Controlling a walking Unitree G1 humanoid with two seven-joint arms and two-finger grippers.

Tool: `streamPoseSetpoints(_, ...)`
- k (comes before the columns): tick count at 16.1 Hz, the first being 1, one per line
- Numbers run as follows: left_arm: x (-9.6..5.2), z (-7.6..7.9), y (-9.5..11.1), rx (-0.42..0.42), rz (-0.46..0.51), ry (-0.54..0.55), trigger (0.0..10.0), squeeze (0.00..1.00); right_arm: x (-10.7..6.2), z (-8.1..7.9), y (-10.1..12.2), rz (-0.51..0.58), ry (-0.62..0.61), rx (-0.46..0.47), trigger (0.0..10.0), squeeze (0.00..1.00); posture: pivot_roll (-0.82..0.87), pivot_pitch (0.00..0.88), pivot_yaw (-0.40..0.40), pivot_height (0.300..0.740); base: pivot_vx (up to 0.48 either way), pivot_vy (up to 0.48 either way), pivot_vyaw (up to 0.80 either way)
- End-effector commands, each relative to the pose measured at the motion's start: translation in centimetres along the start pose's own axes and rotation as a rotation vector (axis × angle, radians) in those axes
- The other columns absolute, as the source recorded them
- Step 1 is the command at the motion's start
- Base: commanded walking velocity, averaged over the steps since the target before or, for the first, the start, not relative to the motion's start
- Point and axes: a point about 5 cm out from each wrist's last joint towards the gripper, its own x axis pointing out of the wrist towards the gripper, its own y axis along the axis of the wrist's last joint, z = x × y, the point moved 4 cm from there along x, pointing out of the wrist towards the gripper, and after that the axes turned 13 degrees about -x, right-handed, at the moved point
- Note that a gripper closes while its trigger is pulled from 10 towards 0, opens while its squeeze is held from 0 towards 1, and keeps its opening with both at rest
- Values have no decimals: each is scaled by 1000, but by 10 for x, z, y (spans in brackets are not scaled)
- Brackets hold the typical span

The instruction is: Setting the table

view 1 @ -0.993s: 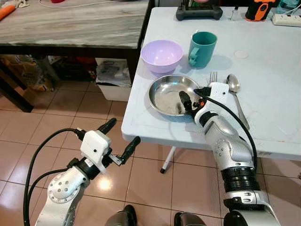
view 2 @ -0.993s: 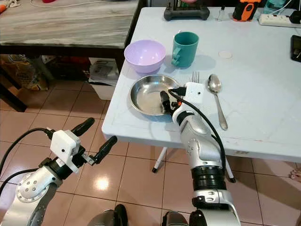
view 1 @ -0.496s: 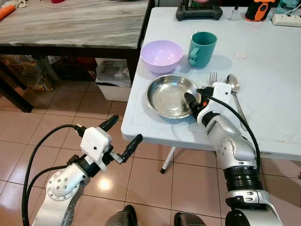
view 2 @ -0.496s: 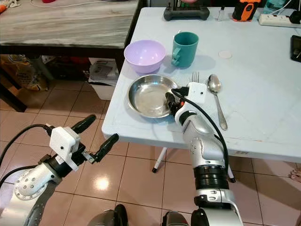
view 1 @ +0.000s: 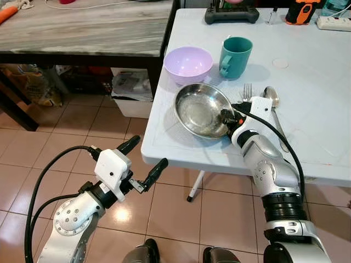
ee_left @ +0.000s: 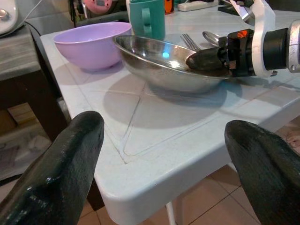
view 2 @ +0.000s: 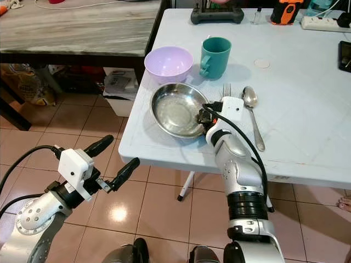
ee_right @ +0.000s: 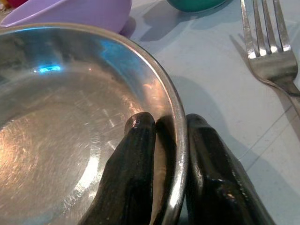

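Observation:
A steel plate (view 1: 200, 109) is near the white table's (view 1: 307, 71) front left corner, tilted with one side off the surface. My right gripper (view 1: 226, 116) is shut on its right rim (ee_right: 174, 117), one finger inside and one outside. A fork (view 1: 247, 90) and a spoon (view 1: 272, 98) lie just right of the plate. Behind it stand a purple bowl (view 1: 188, 63) and a teal mug (view 1: 236, 56). My left gripper (view 1: 143, 159) hangs open over the floor below the table's front corner, its fingers (ee_left: 61, 173) wide apart and holding nothing.
A dark wooden table (view 1: 82, 27) stands to the left with boxes (view 1: 131, 87) under it. At the white table's far edge sit a black device (view 1: 232, 12), an orange tool (view 1: 300, 11) and a power strip (view 1: 333, 22). Tiled floor (view 1: 66, 148) lies below.
My right gripper slid from inside the plate to its right rim and shut on it. The plate now tilts up off the table. The left arm has barely shifted.

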Motion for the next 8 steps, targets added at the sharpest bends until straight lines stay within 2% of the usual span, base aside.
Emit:
streamPoseSetpoints(1, -3, 2, 0, 6, -12, -9, 10000, 0, -2, -8, -35, -126, 16, 45, 0, 0, -88, 219, 70, 740, 0, 0, 0)
streamPoseSetpoints(6, -4, 0, 1, 7, -9, 1, 10000, 0, 0, -9, -39, -128, 1, 76, 0, 0, -81, 208, 72, 740, 0, 0, 0)
streamPoseSetpoints(8, -4, -5, 1, -24, 4, 43, 10000, 0, 0, -11, -34, -105, 4, 81, 0, 0, -81, 206, 70, 740, 0, 0, 0)
